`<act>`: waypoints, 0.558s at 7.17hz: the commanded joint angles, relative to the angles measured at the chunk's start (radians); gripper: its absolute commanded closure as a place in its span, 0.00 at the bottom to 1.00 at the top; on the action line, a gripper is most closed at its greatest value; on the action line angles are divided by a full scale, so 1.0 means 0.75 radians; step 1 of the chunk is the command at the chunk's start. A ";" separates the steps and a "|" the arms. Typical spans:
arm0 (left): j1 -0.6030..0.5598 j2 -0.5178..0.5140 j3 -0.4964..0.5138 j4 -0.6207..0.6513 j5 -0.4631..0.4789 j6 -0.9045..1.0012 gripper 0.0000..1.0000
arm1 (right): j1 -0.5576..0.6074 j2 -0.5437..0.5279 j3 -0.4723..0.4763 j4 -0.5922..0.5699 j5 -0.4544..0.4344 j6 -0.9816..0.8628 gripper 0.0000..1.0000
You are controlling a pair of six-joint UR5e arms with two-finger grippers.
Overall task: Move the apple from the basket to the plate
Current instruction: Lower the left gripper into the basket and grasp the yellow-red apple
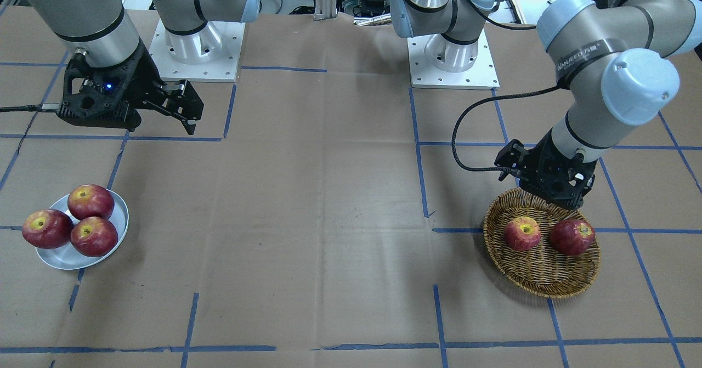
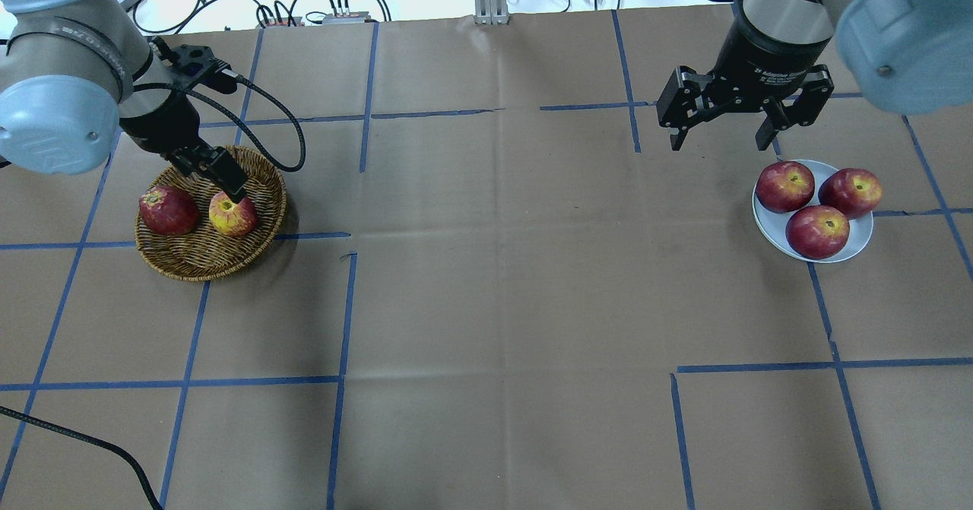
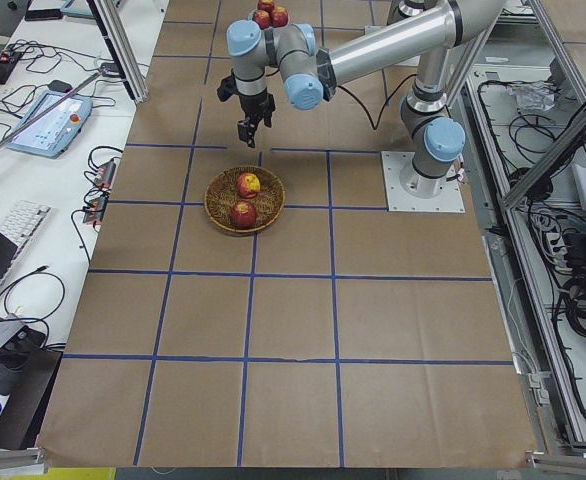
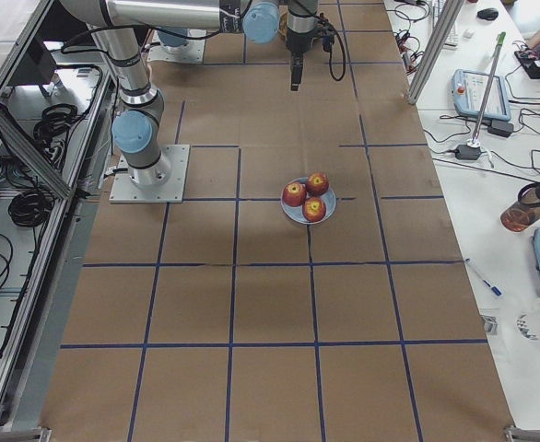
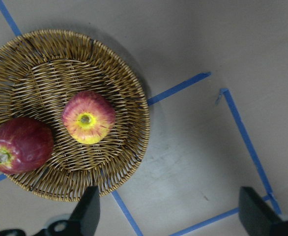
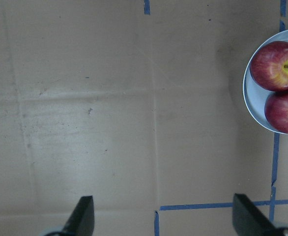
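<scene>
Left of the overhead view: the apple (image 2: 232,216) sits in the basket's (image 2: 190,268) right half, a darker apple (image 2: 169,210) just beside it, with the left gripper (image 5: 169,216) above, fingers spread. Best to centre on the stem hollow, descend straight and pinch clear of the neighbour. Far right: the right gripper (image 2: 717,142) hangs spread and empty by the plate (image 2: 769,229), which three apples (image 2: 817,232) crowd.

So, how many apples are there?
5. Two lie in the wicker basket: the streaky pinkish apple and a dark red apple. Three more red apples sit on the plate. None seems hidden.
</scene>
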State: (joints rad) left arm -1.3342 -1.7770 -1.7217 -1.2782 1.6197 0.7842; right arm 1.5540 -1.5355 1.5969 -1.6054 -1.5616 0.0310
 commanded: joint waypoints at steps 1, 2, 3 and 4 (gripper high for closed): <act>0.012 -0.125 -0.001 0.111 0.006 0.116 0.01 | 0.000 0.000 0.000 -0.001 0.000 0.002 0.00; 0.012 -0.181 0.001 0.156 0.010 0.169 0.01 | 0.000 0.000 0.000 -0.001 0.000 0.000 0.00; 0.032 -0.234 0.009 0.186 0.008 0.254 0.01 | 0.000 0.000 0.000 0.001 0.000 0.002 0.00; 0.067 -0.255 0.009 0.193 0.006 0.263 0.01 | 0.000 0.000 0.000 0.001 -0.002 0.002 0.00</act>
State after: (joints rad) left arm -1.3083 -1.9375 -1.7170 -1.1498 1.6257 0.9510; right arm 1.5539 -1.5355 1.5969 -1.6050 -1.5619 0.0319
